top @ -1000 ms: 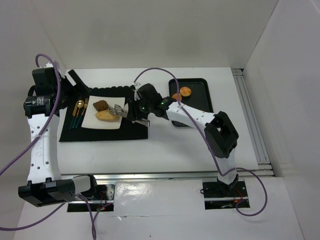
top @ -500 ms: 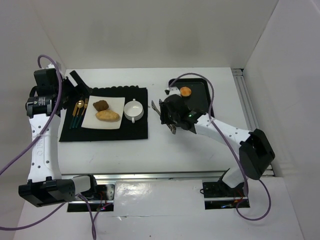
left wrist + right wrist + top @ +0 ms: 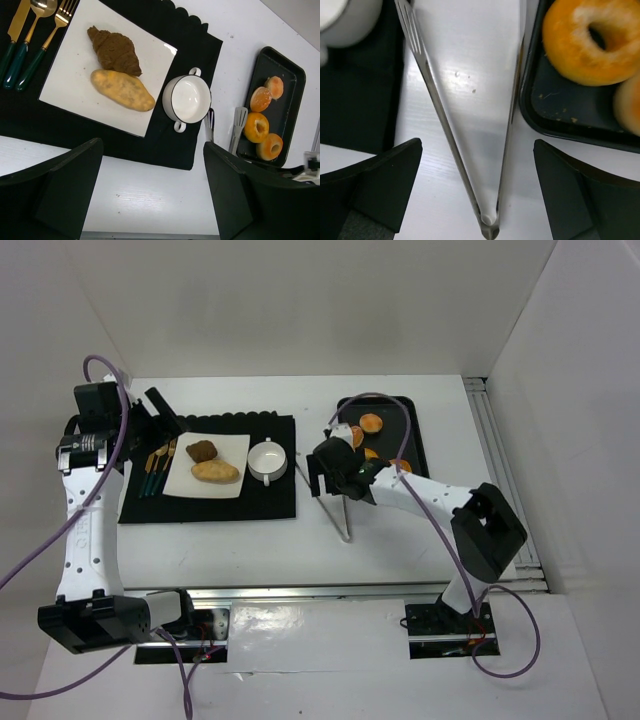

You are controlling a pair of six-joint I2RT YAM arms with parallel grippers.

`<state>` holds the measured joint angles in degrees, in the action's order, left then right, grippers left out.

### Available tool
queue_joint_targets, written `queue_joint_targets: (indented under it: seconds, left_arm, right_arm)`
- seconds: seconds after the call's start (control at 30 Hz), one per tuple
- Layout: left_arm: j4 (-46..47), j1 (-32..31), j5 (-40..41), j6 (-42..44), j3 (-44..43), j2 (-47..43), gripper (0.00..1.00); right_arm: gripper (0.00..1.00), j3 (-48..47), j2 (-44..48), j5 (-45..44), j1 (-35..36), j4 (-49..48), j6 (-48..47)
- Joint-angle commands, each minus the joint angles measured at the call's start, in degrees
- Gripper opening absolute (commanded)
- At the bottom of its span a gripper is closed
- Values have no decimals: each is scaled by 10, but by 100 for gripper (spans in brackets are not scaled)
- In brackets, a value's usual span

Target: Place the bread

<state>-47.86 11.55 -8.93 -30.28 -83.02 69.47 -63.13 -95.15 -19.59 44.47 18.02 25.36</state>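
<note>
Two breads lie on the white plate (image 3: 232, 447): a brown croissant (image 3: 203, 450) and a golden loaf (image 3: 215, 472). The left wrist view shows the croissant (image 3: 115, 50), the loaf (image 3: 122, 90) and the plate (image 3: 70, 75) from above. Metal tongs (image 3: 338, 505) lie flat on the table between the black mat and the black tray. My right gripper (image 3: 330, 480) stands open just over them; in its wrist view the tongs (image 3: 445, 130) spread out between the fingers of the right gripper (image 3: 477, 150), touching neither. My left gripper (image 3: 160, 418) hangs open and empty by the mat's far left, its wrist view looking down on the mat and plate.
A white two-handled bowl (image 3: 267, 460) sits on the black mat (image 3: 270, 502) beside the plate. Gold-and-green cutlery (image 3: 157, 465) lies at the mat's left. The black tray (image 3: 412, 425) holds several orange buns (image 3: 371, 423), two of them ring doughnuts (image 3: 590, 40). A rail runs along the table's right edge.
My right arm swung from over the plate to the right with the tongs in its grip, then opened; the tongs now lie on the table. The left arm barely moved.
</note>
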Motion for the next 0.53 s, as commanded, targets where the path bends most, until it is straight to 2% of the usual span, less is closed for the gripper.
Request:
queue_joint_targets:
  seconds: [0.0, 0.13, 0.27, 0.5]
  left_arm:
    - [9, 3, -9, 2, -25, 3, 94]
    - [9, -15, -1, 8, -25, 15, 94]
    - [-5, -54, 33, 14, -30, 30, 94]
    - [-5, -73, 51, 14, -41, 57, 95]
  right_arm:
    - [100, -91, 61, -88, -10, 64, 13]
    - [100, -108, 104, -122, -70, 147, 38]
    - [100, -36, 199, -113, -162, 129, 43]
    - [100, 55, 262, -71, -283, 137, 67]
